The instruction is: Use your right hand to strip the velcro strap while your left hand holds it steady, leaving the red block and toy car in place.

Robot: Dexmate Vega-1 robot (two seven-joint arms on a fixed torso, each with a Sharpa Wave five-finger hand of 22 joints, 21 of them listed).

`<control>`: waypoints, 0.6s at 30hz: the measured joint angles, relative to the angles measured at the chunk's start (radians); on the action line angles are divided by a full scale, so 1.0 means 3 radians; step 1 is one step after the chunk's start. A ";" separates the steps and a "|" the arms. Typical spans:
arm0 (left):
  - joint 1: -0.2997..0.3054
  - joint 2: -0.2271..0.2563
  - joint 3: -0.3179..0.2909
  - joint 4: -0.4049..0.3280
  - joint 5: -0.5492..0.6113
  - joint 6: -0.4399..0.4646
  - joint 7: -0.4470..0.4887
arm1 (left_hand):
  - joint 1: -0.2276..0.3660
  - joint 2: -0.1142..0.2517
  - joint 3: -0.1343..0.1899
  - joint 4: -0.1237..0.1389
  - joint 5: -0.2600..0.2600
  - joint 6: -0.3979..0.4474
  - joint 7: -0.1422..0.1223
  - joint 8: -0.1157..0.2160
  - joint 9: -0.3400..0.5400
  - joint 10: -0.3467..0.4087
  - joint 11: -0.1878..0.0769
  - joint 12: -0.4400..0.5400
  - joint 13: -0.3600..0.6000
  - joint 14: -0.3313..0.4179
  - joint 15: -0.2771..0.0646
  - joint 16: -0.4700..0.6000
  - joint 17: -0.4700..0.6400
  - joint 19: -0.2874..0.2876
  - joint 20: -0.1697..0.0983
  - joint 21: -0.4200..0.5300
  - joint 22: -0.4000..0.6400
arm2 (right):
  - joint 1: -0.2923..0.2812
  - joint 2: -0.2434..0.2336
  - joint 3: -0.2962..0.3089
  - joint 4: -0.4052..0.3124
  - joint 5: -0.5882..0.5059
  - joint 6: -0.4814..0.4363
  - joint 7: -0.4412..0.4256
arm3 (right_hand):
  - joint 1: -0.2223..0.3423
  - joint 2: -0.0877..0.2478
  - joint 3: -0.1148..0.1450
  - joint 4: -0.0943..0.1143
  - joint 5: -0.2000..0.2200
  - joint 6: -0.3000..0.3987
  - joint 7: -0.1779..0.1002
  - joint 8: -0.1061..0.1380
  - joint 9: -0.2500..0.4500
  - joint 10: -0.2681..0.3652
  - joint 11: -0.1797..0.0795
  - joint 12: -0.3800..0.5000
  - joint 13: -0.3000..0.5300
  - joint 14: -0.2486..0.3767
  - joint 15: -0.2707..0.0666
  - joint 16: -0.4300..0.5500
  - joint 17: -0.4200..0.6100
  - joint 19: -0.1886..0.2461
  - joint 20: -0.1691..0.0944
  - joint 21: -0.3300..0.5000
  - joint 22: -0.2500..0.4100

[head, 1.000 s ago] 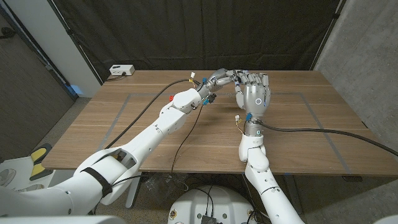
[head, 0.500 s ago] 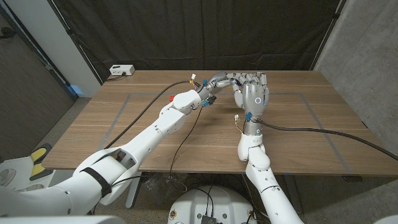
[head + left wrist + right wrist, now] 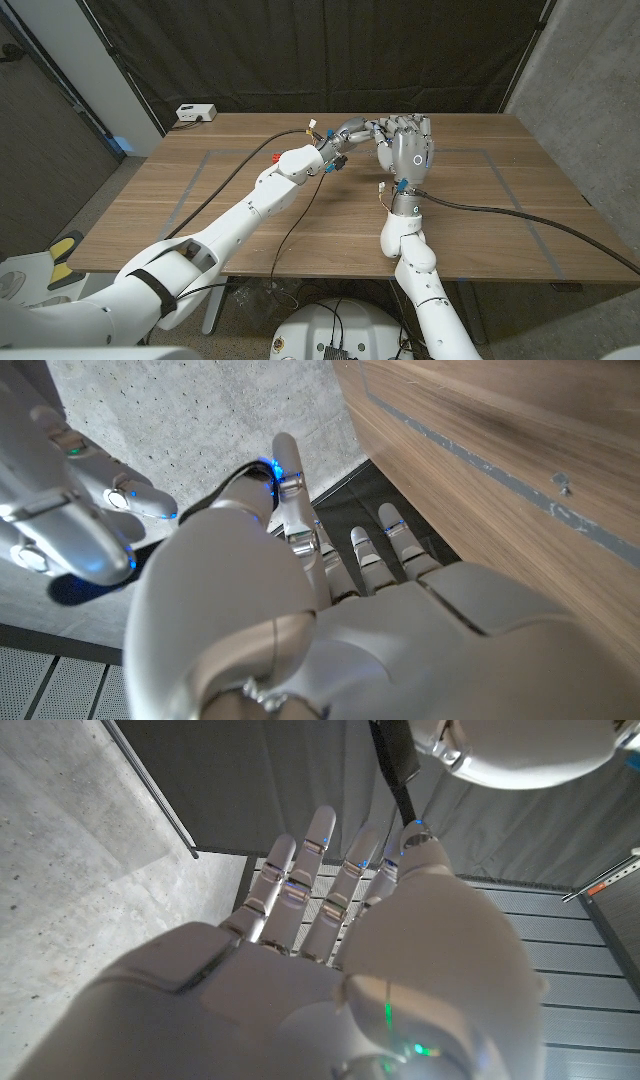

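Observation:
In the head view my two hands meet above the far middle of the wooden table (image 3: 200,215). My left hand (image 3: 352,130) reaches in from the left, and my right hand (image 3: 410,148) stands upright beside it, back towards the camera. A thin black velcro strap (image 3: 398,770) runs from my left hand (image 3: 510,745) down to the fingertips (image 3: 408,828) of my right hand (image 3: 330,970), which pinch its end. In the left wrist view the strap (image 3: 228,485) curves around the fingers of my left hand (image 3: 330,620), close to my right hand (image 3: 70,510).
A small white box (image 3: 195,113) sits at the table's far left corner. Grey tape lines (image 3: 190,195) mark a rectangle on the tabletop. A black cable (image 3: 520,215) trails from my right wrist over the table's right side. A dark curtain hangs behind the table.
My right hand has lifted slightly and drifted a little to the right, staying against the left hand. The left arm has barely moved.

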 measured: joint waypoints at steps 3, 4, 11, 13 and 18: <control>-0.0008 0.0015 0.0012 -0.0016 0.0041 0.0006 0.0013 | -0.0008 -0.0009 0.0018 0.0009 -0.0001 0.0000 0.0000 0.0000 0.0000 0.0000 0.0000 -0.0023 0.0000 0.0000 0.0000 0.0000 0.0000 0.0000 0.0000 0.0000 0.0000 | -0.0005 0.0071 0.0062 -0.0005 0.0002 0.0094 0.0000 | 0.0036 0.0036 0.0025 -0.0025 -0.0043 -0.0041 0.0053 0.0000 0.0000 -0.0026 -0.0004 -0.0013 0.0015 -0.0010 0.0011 -0.0002 0.0000 -0.0030 -0.0005 0.0025 0.0000; -0.0009 0.0018 0.0016 -0.0022 0.0050 0.0006 0.0016 | -0.0008 -0.0009 0.0018 0.0009 -0.0001 0.0000 0.0000 0.0000 0.0000 -0.0001 -0.0001 -0.0023 0.0000 0.0000 0.0000 0.0000 0.0000 0.0000 0.0000 0.0000 0.0000 | -0.0006 0.0101 0.0088 -0.0006 0.0004 0.0132 0.0000 | 0.0036 0.0036 0.0037 -0.0037 -0.0052 -0.0041 0.0053 0.0000 0.0000 -0.0026 -0.0004 -0.0013 0.0015 -0.0010 0.0011 -0.0002 0.0000 -0.0035 0.0000 0.0025 0.0000; -0.0015 0.0034 0.0030 -0.0038 0.0136 0.0004 0.0037 | 0.0009 -0.0027 0.0023 0.0004 -0.0001 0.0000 0.0000 0.0000 0.0000 -0.0024 -0.0003 -0.0036 0.0000 0.0000 0.0000 0.0000 0.0000 0.0000 0.0000 0.0000 0.0000 | -0.0008 0.0291 0.0252 -0.0008 0.0007 0.0235 0.0000 | 0.0059 0.0056 0.0087 -0.0087 -0.0160 -0.0004 0.0124 0.0000 0.0000 -0.0026 -0.0004 -0.0013 0.0031 -0.0010 0.0011 -0.0025 0.0000 -0.0071 0.0000 0.0032 0.0000; -0.0020 0.0060 0.0045 -0.0062 0.0153 0.0000 0.0043 | 0.0009 -0.0027 0.0032 -0.0005 -0.0001 -0.0018 0.0018 0.0000 0.0000 -0.0037 -0.0001 -0.0036 0.0000 0.0000 0.0000 0.0000 0.0000 0.0000 0.0000 0.0017 0.0000 | -0.0006 0.0346 0.0300 -0.0008 0.0016 0.0445 0.0000 | 0.0059 0.0056 0.0105 -0.0105 -0.0184 -0.0005 0.0124 0.0000 0.0000 -0.0026 -0.0004 -0.0013 0.0031 -0.0010 0.0011 -0.0025 0.0000 -0.0071 0.0000 0.0050 0.0000; -0.0020 0.0079 0.0050 -0.0087 0.0187 -0.0007 0.0056 | 0.0009 -0.0027 0.0042 0.0005 -0.0001 -0.0018 0.0018 -0.0004 -0.0001 -0.0037 -0.0001 -0.0036 0.0000 -0.0018 -0.0019 0.0000 0.0000 -0.0013 -0.0013 0.0026 0.0000 | 0.0009 0.0487 0.0424 -0.0009 0.0020 0.0599 0.0001 | 0.0060 0.0055 0.0124 -0.0124 -0.0222 0.0013 0.0167 0.0000 0.0000 -0.0026 -0.0004 -0.0013 0.0044 -0.0010 0.0011 -0.0025 0.0000 -0.0108 0.0000 0.0050 0.0000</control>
